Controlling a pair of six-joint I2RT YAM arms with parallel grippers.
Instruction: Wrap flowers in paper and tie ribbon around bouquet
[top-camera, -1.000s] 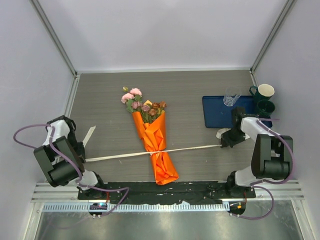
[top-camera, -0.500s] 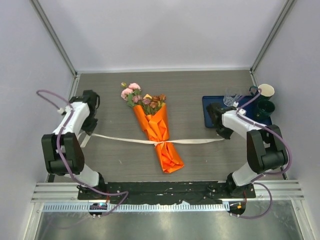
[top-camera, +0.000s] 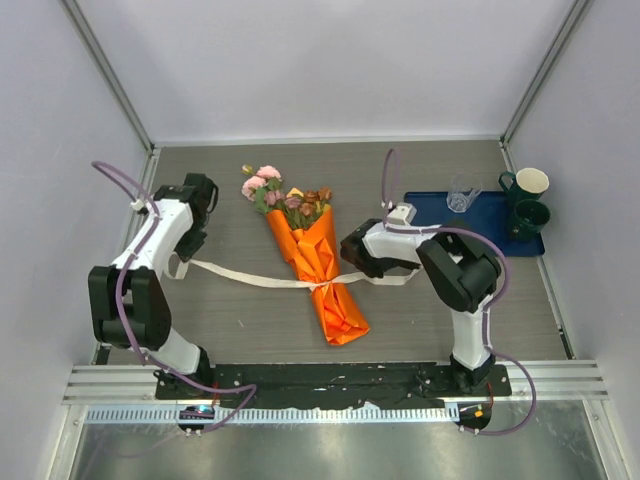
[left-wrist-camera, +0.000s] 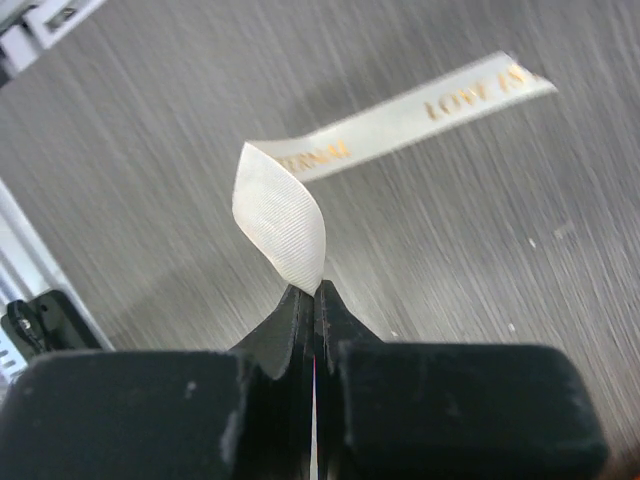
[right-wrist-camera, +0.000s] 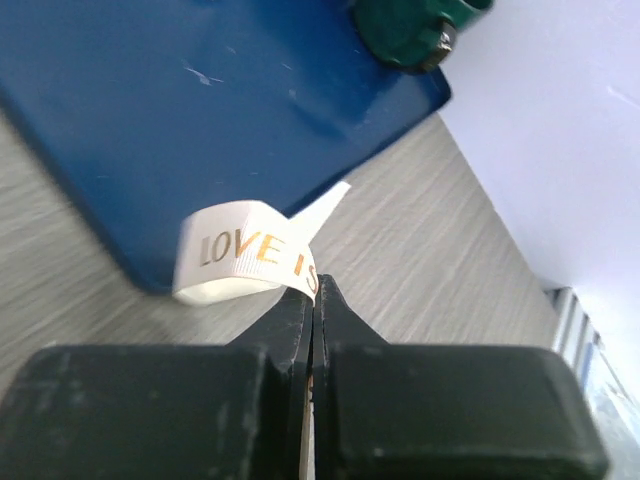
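Ribbon (top-camera: 240, 276) around bouquet (top-camera: 322, 270), both ends pinched.
Left gripper (left-wrist-camera: 313, 295) and right gripper (right-wrist-camera: 314, 285) jaws clamp ribbon; bouquet points toward table's (top-camera: 230, 180) far edge.

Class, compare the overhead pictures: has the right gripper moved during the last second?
Yes. The right gripper travelled left, from beside the blue tray to beside the bouquet, holding the ribbon.

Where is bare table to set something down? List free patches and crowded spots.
Free: the far strip of table between back wall and bouquet; the near-left patch between ribbon and table edge; the near-right corner, nearer than the blue tray. Crowded: the middle along the ribbon, and the tray with its cups.
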